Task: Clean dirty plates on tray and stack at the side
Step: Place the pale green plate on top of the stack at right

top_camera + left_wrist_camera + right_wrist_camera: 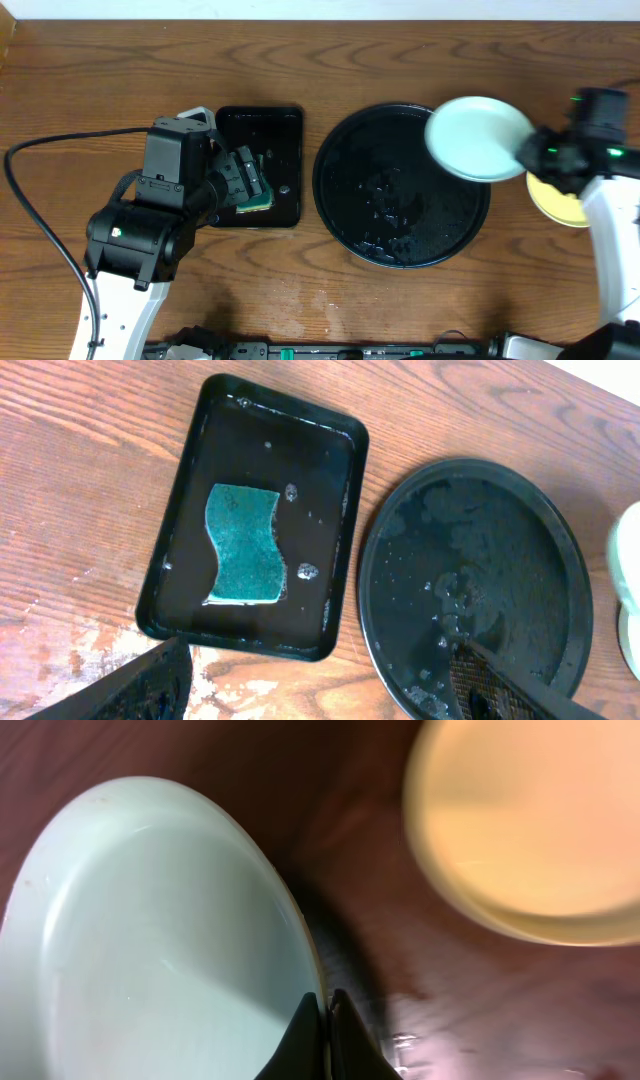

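My right gripper (525, 152) is shut on the rim of a pale mint-white plate (478, 137) and holds it above the right rim of the large round black tray (345, 195). The wrist view shows the fingers (326, 1005) pinching the plate's edge (160, 950). A pale yellow plate (556, 200) lies on the wood to the right, partly hidden by the right arm; it also shows in the right wrist view (530, 820). The tray is wet and holds no plate (520, 540). My left gripper (320, 695) is open and empty. A third plate is not in view.
A rectangular black tray (285, 125) left of the round tray holds water and a green sponge (243, 545). My left arm hangs over its left part (160, 200). A black cable (40, 200) loops at the far left.
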`<state>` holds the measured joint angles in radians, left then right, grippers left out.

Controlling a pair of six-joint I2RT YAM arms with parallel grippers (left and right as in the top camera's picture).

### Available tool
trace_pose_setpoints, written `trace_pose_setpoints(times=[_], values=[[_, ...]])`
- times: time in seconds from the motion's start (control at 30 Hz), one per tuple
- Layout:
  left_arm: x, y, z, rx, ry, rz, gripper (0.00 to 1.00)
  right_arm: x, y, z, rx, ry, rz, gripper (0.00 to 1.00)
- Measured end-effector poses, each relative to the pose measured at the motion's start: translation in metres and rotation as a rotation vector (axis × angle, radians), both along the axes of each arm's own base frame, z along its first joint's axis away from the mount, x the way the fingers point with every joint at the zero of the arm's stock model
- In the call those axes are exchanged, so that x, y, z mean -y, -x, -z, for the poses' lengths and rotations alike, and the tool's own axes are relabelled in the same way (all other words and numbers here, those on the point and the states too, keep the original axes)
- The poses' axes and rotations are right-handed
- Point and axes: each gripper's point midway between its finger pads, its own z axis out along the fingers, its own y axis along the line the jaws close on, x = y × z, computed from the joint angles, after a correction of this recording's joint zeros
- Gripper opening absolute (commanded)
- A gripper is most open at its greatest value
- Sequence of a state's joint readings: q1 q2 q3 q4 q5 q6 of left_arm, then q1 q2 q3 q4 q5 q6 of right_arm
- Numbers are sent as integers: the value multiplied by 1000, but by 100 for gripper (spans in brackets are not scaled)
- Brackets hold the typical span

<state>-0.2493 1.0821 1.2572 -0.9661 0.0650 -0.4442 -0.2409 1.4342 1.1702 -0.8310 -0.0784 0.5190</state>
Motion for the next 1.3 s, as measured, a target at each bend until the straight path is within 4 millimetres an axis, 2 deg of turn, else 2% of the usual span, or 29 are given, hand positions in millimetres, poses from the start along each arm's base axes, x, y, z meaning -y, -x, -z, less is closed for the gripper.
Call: trace_pose_setpoints(times=[0.2,0.37,0.43,0.53,0.6,0.63,0.8,0.9,1.03,1.13,1.17,1.23,1.3], values=[[0,0,0,0,0,0,83,87,27,13,-51,36,259,1],[0,0,0,0,0,0,83,137,55,43,-149,33,428,1],[0,0,0,0,0,0,83,146,64,55,-189,22,462,1],[0,0,0,0,0,0,83,149,75,69,-248,-2,484,2],[0,0,0,0,0,0,83,151,78,73,-260,-4,491,35],[0,0,0,0,0,0,83,152,77,72,-253,1,489,41],[0,0,0,0,0,0,84,154,70,62,-206,20,449,48],[0,0,0,0,0,0,84,149,57,34,-90,35,392,51],[0,0,0,0,0,0,84,118,36,-30,134,53,243,53],[0,0,0,-1,0,0,83,72,25,-74,276,48,67,54],[0,0,0,-1,0,0,83,51,24,-85,306,41,-10,54],[0,0,0,-1,0,0,83,17,27,-93,320,16,-123,54],[0,0,0,-1,0,0,84,-16,34,-91,291,-6,-231,54]])
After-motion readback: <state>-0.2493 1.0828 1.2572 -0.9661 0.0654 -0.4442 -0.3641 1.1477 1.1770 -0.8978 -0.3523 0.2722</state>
